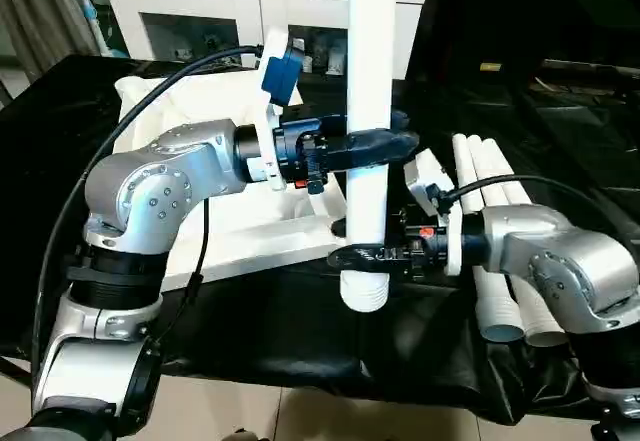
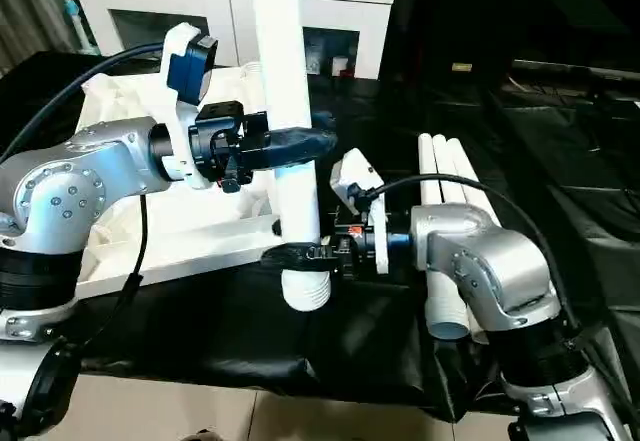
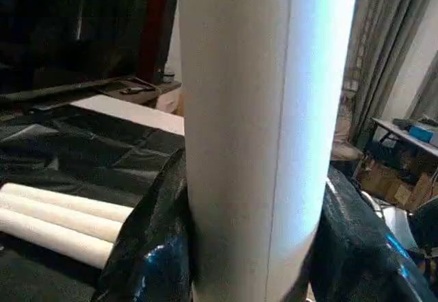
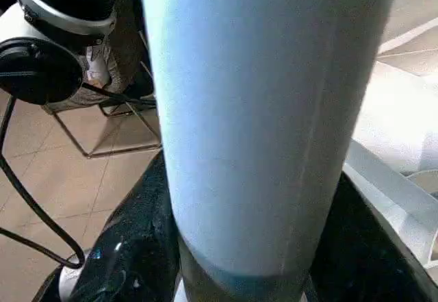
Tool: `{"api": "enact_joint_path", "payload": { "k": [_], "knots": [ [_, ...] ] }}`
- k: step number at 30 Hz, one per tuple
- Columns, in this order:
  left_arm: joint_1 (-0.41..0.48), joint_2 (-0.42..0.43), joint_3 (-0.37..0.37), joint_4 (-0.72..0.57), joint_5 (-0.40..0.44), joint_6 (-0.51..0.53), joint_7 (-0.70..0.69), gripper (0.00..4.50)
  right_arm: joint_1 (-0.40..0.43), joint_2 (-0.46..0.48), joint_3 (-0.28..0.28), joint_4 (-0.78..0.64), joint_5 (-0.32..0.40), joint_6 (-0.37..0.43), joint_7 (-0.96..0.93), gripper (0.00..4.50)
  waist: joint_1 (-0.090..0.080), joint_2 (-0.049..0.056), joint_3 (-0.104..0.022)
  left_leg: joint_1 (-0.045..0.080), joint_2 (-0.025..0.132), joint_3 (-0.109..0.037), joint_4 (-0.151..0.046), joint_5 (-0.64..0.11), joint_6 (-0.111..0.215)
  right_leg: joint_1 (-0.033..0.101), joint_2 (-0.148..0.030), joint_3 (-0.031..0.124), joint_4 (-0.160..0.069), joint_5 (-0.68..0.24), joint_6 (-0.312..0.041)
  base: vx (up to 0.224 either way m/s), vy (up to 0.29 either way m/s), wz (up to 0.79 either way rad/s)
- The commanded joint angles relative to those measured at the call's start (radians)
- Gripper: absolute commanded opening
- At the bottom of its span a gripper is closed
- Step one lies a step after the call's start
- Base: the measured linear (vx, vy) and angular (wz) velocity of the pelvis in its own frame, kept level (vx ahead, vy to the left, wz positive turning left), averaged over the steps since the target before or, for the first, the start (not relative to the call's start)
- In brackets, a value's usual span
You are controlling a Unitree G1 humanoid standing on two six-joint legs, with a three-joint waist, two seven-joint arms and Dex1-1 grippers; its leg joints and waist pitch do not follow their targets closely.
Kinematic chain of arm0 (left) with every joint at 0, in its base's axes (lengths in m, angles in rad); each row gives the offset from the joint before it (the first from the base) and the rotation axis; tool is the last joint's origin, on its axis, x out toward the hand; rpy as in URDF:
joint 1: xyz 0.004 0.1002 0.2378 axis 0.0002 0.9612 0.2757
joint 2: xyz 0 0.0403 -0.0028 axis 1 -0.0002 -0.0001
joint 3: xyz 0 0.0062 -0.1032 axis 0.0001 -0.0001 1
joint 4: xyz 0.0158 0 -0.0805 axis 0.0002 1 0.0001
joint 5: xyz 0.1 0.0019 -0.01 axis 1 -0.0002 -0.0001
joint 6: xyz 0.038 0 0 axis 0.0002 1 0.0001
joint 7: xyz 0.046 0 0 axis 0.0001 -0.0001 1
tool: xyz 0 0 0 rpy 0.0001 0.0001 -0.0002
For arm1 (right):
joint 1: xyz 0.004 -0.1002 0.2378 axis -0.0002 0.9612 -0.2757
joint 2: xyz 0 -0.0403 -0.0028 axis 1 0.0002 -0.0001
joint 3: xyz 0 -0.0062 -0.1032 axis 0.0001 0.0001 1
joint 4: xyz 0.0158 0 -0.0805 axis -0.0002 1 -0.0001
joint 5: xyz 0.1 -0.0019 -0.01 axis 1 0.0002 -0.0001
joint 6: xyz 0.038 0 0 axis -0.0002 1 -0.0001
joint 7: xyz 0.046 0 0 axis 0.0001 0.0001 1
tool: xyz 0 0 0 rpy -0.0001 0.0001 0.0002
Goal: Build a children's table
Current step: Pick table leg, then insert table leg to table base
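Observation:
A long white table leg (image 1: 368, 61) stands upright above the front of the black-covered table, its ribbed end (image 1: 364, 291) pointing down. My left gripper (image 1: 385, 145) is shut on the leg's middle, one black finger (image 3: 150, 247) pressed against each side. My right gripper (image 1: 356, 256) is closed around the same leg just above the ribbed end, its fingers (image 4: 130, 247) lying against the tube (image 4: 260, 110). The white tabletop (image 1: 230, 231) lies flat behind the leg, to the left, partly hidden by my left arm.
Three more white legs (image 1: 490, 181) lie side by side on the black cover at the right, open ends toward me. A white cabinet with glass doors (image 1: 200, 1) stands behind the table. The table's front edge (image 1: 330, 381) drops to a tiled floor.

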Motion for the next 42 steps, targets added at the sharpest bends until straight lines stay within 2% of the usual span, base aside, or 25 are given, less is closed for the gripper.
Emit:
{"api": "enact_joint_path", "payload": {
  "k": [1, 2, 4, 5, 6, 9, 14, 17, 19, 20, 21, 22, 23, 24, 25, 26, 27, 28, 32, 33, 35, 37, 39, 41, 42],
  "knots": [
    [-0.016, -0.001, -0.001, -0.01, 0.003, -0.007, -0.004, 1.77, 0.011, -0.004, -0.006, 0.004, 0.005, 0.008, -0.008, 1.9, 0.005, -0.006, -0.075, -0.005, 0.044, -0.013, -0.062, 0.007, 0.045, 0.073, -0.075, 0.051, -0.065, -0.001, -0.245, 0.0, 0.0, 0.0],
    [-0.017, -0.004, 0.003, -0.004, 0.0, -0.001, 0.003, 2.12, 0.012, -0.003, -0.008, 0.004, 0.006, 0.008, -0.011, 1.89, 0.006, -0.001, -0.075, -0.006, 0.043, -0.014, -0.061, 0.012, 0.045, 0.073, -0.075, 0.051, -0.063, 0.009, -0.246, 0.0, 0.0, 0.0],
    [-0.016, -0.003, 0.009, -0.002, -0.007, 0.007, 0.006, 2.47, 0.014, 0.002, -0.014, 0.002, 0.009, 0.007, -0.021, 1.88, 0.006, 0.007, -0.076, -0.005, 0.044, -0.015, -0.06, 0.01, 0.043, 0.072, -0.075, 0.051, -0.063, 0.019, -0.251, 0.0, 0.0, 0.0],
    [-0.015, -0.004, 0.011, -0.003, -0.011, 0.01, 0.005, 2.47, 0.015, 0.003, -0.016, 0.001, 0.01, 0.007, -0.024, 1.87, 0.004, 0.001, -0.076, -0.005, 0.043, -0.014, -0.061, 0.004, 0.043, 0.073, -0.073, 0.05, -0.064, 0.023, -0.252, 0.0, 0.0, 0.0],
    [-0.011, -0.009, 0.022, -0.008, -0.025, 0.011, 0.004, 2.5, 0.018, 0.007, -0.021, -0.001, 0.012, 0.006, -0.03, 1.87, 0.005, 0.006, -0.076, -0.004, 0.043, -0.015, -0.061, 0.004, 0.041, 0.073, -0.074, 0.051, -0.063, 0.024, -0.254, 0.0, 0.0, 0.0],
    [-0.005, -0.033, 0.05, -0.01, -0.033, -0.016, 0.032, 2.88, 0.026, 0.016, -0.035, -0.006, 0.016, 0.003, -0.047, 1.86, 0.004, 0.005, -0.076, -0.005, 0.044, -0.015, -0.061, -0.004, 0.037, 0.075, -0.074, 0.05, -0.064, 0.026, -0.26, 0.0, 0.0, 0.0],
    [0.009, -0.163, 0.186, -0.008, -0.05, -0.162, 0.226, 2.95, 0.04, 0.075, -0.113, -0.004, 0.043, -0.008, -0.134, 1.86, 0.006, -0.001, -0.077, -0.008, 0.045, -0.016, -0.059, -0.009, 0.042, 0.079, -0.077, 0.049, -0.067, 0.043, -0.275, 0.0, 0.0, 0.0],
    [-0.004, -0.235, 0.316, -0.004, -0.177, -0.169, 0.365, 2.95, 0.048, 0.107, -0.175, -0.002, 0.062, -0.026, -0.193, 1.86, 0.008, -0.01, -0.076, -0.01, 0.041, -0.014, -0.058, -0.016, 0.04, 0.079, -0.076, 0.049, -0.068, 0.007, -0.264, 0.0, 0.0, 0.0],
    [-0.004, -0.238, 0.341, -0.005, -0.161, -0.184, 0.407, 2.95, 0.047, 0.118, -0.203, 0.006, 0.05, -0.045, -0.238, 1.86, 0.009, -0.011, -0.075, -0.008, 0.04, -0.014, -0.059, -0.013, 0.046, 0.077, -0.073, 0.048, -0.071, -0.014, -0.249, 0.0, 0.0, 0.0],
    [0.011, -0.211, 0.332, -0.006, -0.09, -0.202, 0.418, 2.95, 0.039, 0.138, -0.225, 0.022, 0.019, -0.081, -0.297, 1.86, 0.008, -0.013, -0.074, -0.007, 0.041, -0.014, -0.061, -0.003, 0.048, 0.073, -0.072, 0.048, -0.071, -0.026, -0.23, 0.0, 0.0, 0.0],
    [0.013, -0.208, 0.331, -0.006, -0.083, -0.204, 0.419, 2.95, 0.038, 0.14, -0.227, 0.024, 0.016, -0.085, -0.303, 1.86, 0.008, -0.01, -0.073, -0.006, 0.043, -0.015, -0.062, -0.001, 0.048, 0.069, -0.072, 0.048, -0.074, -0.042, -0.216, 0.0, 0.0, 0.0],
    [0.027, -0.183, 0.317, -0.005, -0.019, -0.222, 0.422, 2.95, 0.031, 0.155, -0.241, 0.037, -0.009, -0.114, -0.348, 1.86, 0.006, -0.009, -0.074, -0.003, 0.044, -0.015, -0.063, 0.001, 0.045, 0.067, -0.072, 0.047, -0.075, -0.06, -0.198, 0.0, 0.0, 0.0],
    [0.051, -0.139, 0.27, 0.002, 0.092, -0.271, 0.415, 2.95, 0.019, 0.17, -0.256, 0.057, -0.04, -0.147, -0.4, 1.86, 0.001, -0.008, -0.073, -0.005, 0.045, -0.018, -0.066, 0.006, 0.039, 0.065, -0.072, 0.047, -0.075, -0.075, -0.179, 0.0, 0.0, 0.0],
    [0.081, -0.103, 0.233, 0.022, 0.168, -0.324, 0.386, 2.95, 0.015, 0.187, -0.264, 0.076, -0.06, -0.186, -0.43, 1.86, 0.001, -0.008, -0.073, -0.005, 0.045, -0.018, -0.066, 0.006, 0.039, 0.065, -0.072, 0.047, -0.075, -0.075, -0.179, 0.0, 0.0, 0.0],
    [0.104, -0.076, 0.193, 0.04, 0.234, -0.363, 0.376, 2.95, 0.013, 0.196, -0.27, 0.091, -0.087, -0.226, -0.46, 1.86, -0.001, 0.01, -0.074, 0.0, 0.045, -0.018, -0.066, -0.004, 0.022, 0.06, -0.073, 0.048, -0.079, -0.106, -0.144, 0.0, 0.0, 0.0],
    [0.152, -0.029, 0.112, 0.077, 0.342, -0.453, 0.341, 2.95, 0.025, 0.19, -0.242, 0.103, -0.138, -0.256, -0.484, 1.86, -0.001, 0.008, -0.075, 0.0, 0.044, -0.019, -0.067, 0.004, 0.017, 0.061, -0.071, 0.048, -0.08, -0.081, -0.136, 0.0, 0.0, 0.0],
    [0.164, -0.018, 0.089, 0.084, 0.365, -0.475, 0.335, 2.95, 0.03, 0.187, -0.234, 0.103, -0.144, -0.252, -0.483, 1.86, -0.001, 0.01, -0.076, 0.0, 0.044, -0.019, -0.068, 0.006, 0.012, 0.062, -0.068, 0.048, -0.076, -0.063, -0.133, 0.0, 0.0, 0.0],
    [0.201, 0.024, 0.021, 0.107, 0.404, -0.508, 0.273, 2.95, 0.037, 0.197, -0.229, 0.13, -0.149, -0.255, -0.493, 1.86, -0.002, 0.012, -0.078, 0.0, 0.043, -0.019, -0.067, 0.009, 0.011, 0.063, -0.068, 0.048, -0.072, -0.042, -0.135, 0.0, 0.0, 0.0],
    [0.282, 0.106, -0.117, 0.155, 0.467, -0.581, 0.14, 2.95, 0.065, 0.207, -0.218, 0.159, -0.158, -0.273, -0.492, 1.86, 0.002, 0.02, -0.081, 0.004, 0.047, -0.016, -0.069, 0.004, 0.005, 0.061, -0.072, 0.049, -0.058, 0.092, -0.21, 0.0, 0.0, 0.0],
    [0.297, 0.131, -0.151, 0.171, 0.489, -0.612, 0.1, 2.95, 0.068, 0.208, -0.214, 0.153, -0.153, -0.266, -0.485, 1.86, 0.004, 0.015, -0.08, 0.004, 0.046, -0.017, -0.07, 0.005, 0.012, 0.062, -0.072, 0.048, -0.061, 0.098, -0.214, 0.0, 0.0, 0.0],
    [0.316, 0.164, -0.198, 0.227, 0.524, -0.641, 0.032, 2.95, 0.071, 0.212, -0.195, 0.152, -0.152, -0.274, -0.469, 1.86, -0.005, 0.013, -0.076, 0.003, 0.046, -0.016, -0.074, -0.032, 0.013, 0.064, -0.073, 0.05, -0.061, 0.062, -0.212, 0.0, 0.0, 0.0],
    [0.301, 0.165, -0.218, 0.312, 0.566, -0.676, 0.0, 2.95, 0.073, 0.206, -0.181, 0.153, -0.159, -0.285, -0.453, 1.86, -0.009, 0.0, -0.071, 0.0, 0.045, -0.014, -0.077, -0.058, 0.01, 0.067, -0.076, 0.052, -0.07, -0.004, -0.2, 0.0, 0.0, 0.0],
    [0.263, 0.158, -0.224, 0.411, 0.608, -0.722, -0.022, 2.95, 0.072, 0.203, -0.171, 0.156, -0.163, -0.288, -0.438, 1.86, -0.006, 0.008, -0.069, 0.005, 0.044, -0.014, -0.077, -0.072, 0.005, 0.062, -0.078, 0.054, -0.078, -0.059, -0.192, 0.0, 0.0, 0.0],
    [0.233, 0.159, -0.242, 0.483, 0.635, -0.755, -0.057, 2.61, 0.072, 0.193, -0.156, 0.165, -0.181, -0.302, -0.427, 1.86, -0.005, 0.001, -0.071, 0.006, 0.049, -0.015, -0.08, -0.079, -0.003, 0.063, -0.082, 0.055, -0.077, -0.074, -0.189, 0.0, 0.0, 0.0],
    [0.217, 0.16, -0.255, 0.519, 0.651, -0.782, -0.071, 2.61, 0.072, 0.187, -0.149, 0.166, -0.186, -0.304, -0.42, 1.86, -0.004, 0.001, -0.07, 0.006, 0.047, -0.015, -0.08, -0.078, -0.001, 0.062, -0.08, 0.055, -0.079, -0.082, -0.184, 0.0, 0.0, 0.0]
  ]
}}
